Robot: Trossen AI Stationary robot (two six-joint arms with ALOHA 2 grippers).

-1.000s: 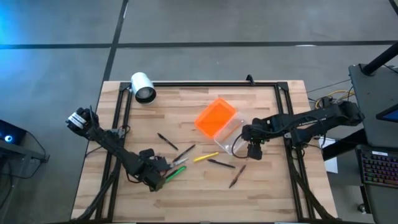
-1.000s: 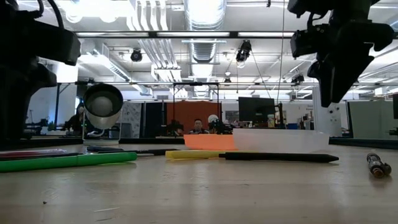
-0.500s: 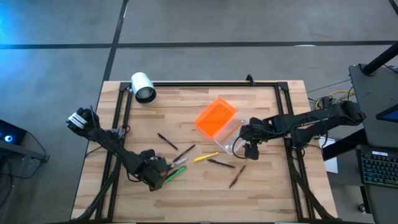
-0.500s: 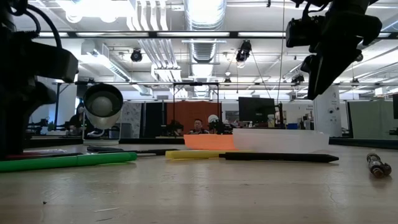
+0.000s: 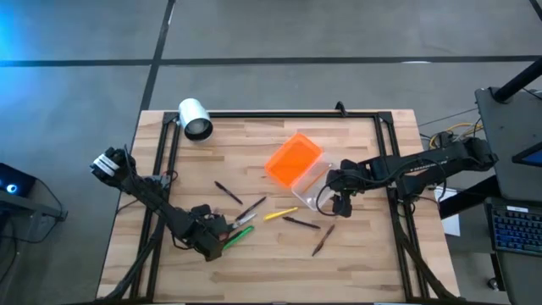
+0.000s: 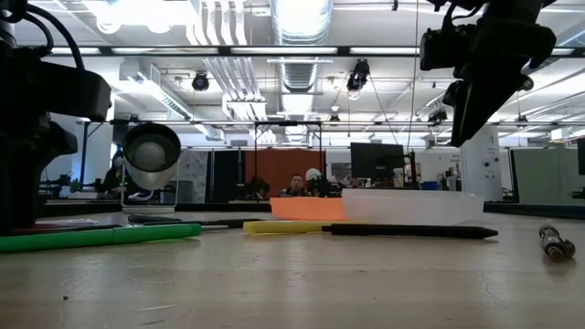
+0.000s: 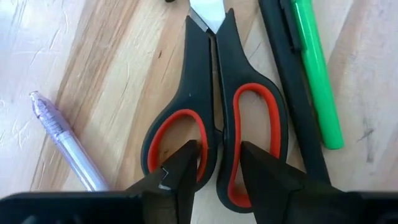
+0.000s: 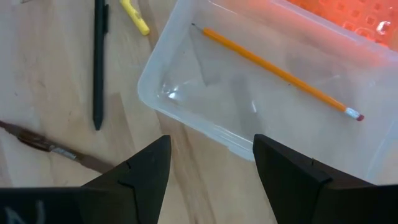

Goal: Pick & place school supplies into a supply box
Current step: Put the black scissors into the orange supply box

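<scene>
1. Table (image 5: 356, 263): light wood with a dark frame around it, seen from above.
2. Box (image 5: 320, 188): clear plastic, right of the table's centre. Its orange lid (image 5: 293, 159) is swung open and lies flat toward the far left of it.
3. Pencil (image 8: 277, 70): orange, with an eraser end, lying aslant on the box floor. It is the only item visible inside.
4. Right gripper (image 5: 340, 203): above the box's near edge, raised off the table. In the right wrist view its fingers (image 8: 140, 174) are spread wide, with nothing between them.
5. Scissors (image 7: 217, 118): black with red-lined loops, closed, flat on the wood near the table's front left.
6. Left gripper (image 5: 213, 240): low over the scissors' handles. Its fingers (image 7: 180, 171) are narrowly parted, tips at the two loops on either side of the middle bar; whether they touch cannot be told.
7. Green marker (image 7: 317, 78): just beside the scissors, with a black pen (image 7: 292, 93) between the two.
8. Clear pen (image 7: 65, 140): pale violet, on the scissors' other side, apart from them.
9. Yellow marker (image 5: 279, 214): near mid-table, in front of the box.
10. Black pen (image 8: 98, 62): just right of the yellow marker, close to the box.
11. Brown pen (image 5: 323, 241): nearest the front edge, right of centre.
12. Two dark pens (image 5: 227, 192): left of the yellow marker.
13. White cylinder (image 5: 195, 118): on its side at the far left corner.
</scene>
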